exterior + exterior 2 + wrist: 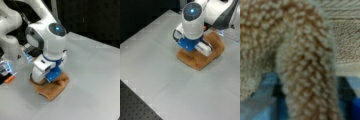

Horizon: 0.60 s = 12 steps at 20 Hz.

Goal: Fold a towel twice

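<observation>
The tan-brown towel (53, 90) lies bunched in a small folded heap on the grey table (95, 75), and it shows in both front views (200, 60). My gripper (51, 75) holds a pinched fold of the towel above the table, its blue and white hand (191, 46) covering the towel's middle. In the wrist view a raised ridge of terry towel (305, 57) runs between the two blue fingers (267, 85), filling the gap of the gripper (307, 100). A woven band stripe (345, 15) shows at the top right. The fingertips are hidden by cloth.
The arm's white base (10, 42) stands at a front view's left, with blue-lit parts (27, 55) and a small orange piece (10, 79) beside it. A black perforated board (135, 105) borders the table at a front view's bottom left. Dark backdrop behind.
</observation>
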Available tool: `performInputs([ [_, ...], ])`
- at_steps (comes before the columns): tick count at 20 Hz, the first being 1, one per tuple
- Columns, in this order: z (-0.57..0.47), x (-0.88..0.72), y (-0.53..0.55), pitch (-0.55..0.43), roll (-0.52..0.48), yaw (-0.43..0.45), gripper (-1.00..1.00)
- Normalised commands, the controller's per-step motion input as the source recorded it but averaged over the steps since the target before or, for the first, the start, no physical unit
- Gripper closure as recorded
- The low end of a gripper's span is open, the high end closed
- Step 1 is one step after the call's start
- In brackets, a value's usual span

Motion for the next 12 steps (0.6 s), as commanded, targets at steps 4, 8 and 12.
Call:
performInputs([
  [4,-0.13,-0.08,-0.31,-0.15,-0.024,0.295,1.0],
  [8,-0.19,-0.01,-0.25,-0.165,-0.017,0.282,1.0],
  [12,-0.22,0.02,-0.15,-0.159,-0.01,0.238,1.0],
])
